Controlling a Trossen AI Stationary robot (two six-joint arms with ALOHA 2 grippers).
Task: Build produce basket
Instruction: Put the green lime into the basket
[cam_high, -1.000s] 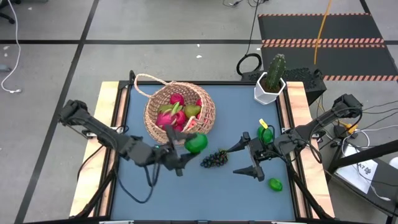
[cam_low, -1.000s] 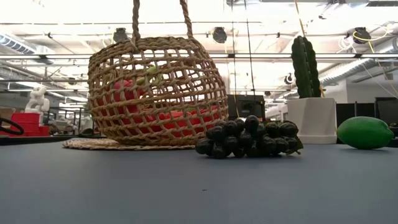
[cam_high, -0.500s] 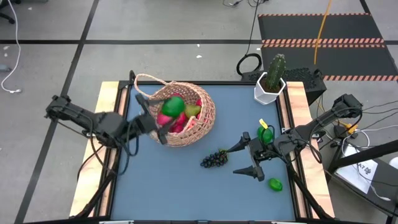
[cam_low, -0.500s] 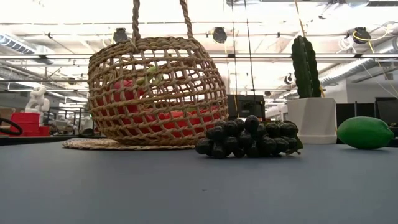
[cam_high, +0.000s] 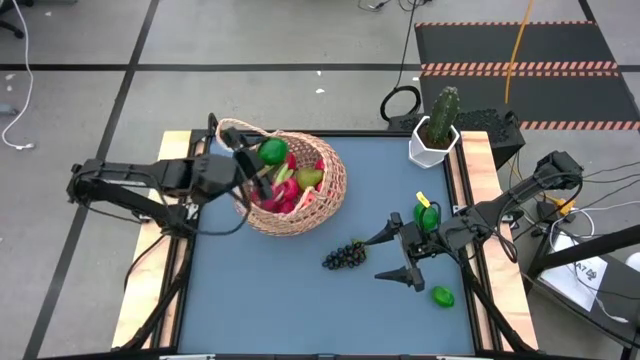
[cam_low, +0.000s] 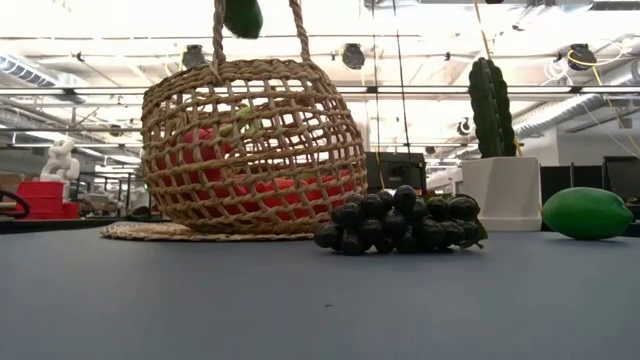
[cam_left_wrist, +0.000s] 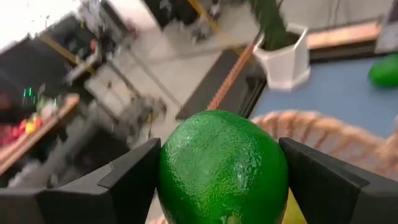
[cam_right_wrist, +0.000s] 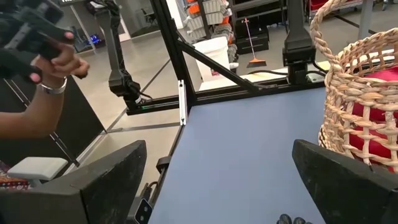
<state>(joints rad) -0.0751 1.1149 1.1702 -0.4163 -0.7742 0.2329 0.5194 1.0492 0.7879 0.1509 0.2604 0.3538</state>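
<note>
I have a green lime (cam_high: 272, 152) clamped between the fingers of my left gripper (cam_high: 262, 160), and I am holding it above the basket (cam_high: 331, 190), which sits in the upper middle of the high view. In the low view the lime hangs at the top edge of the frame, between the two strands of the basket's loop handle (cam_low: 217, 30). By my reckoning this is the drop-off step: the fruit is over the opening and not yet in. The next move calls for me to lower it a little, keep clear of the handle, and part the fingers so it lands on the red and pink fruit (cam_high: 284, 192) already heaped inside.

My right gripper (cam_high: 398, 259) waits at the lower right of the high view, fingers spread wide and holding nothing, just right of the dark grape bunch (cam_high: 345, 257).

Counting what lies outside the basket: one grape bunch at centre, one green fruit (cam_high: 427, 215) at the right edge of the mat behind my right arm, and one more lime (cam_high: 442, 296) at the lower right. With the one in my grip, that makes three green pieces and one bunch to go. The pieces inside overlap too much for me to count. There is one basket, and one cactus pot (cam_high: 434, 139) at the upper right corner.
</note>
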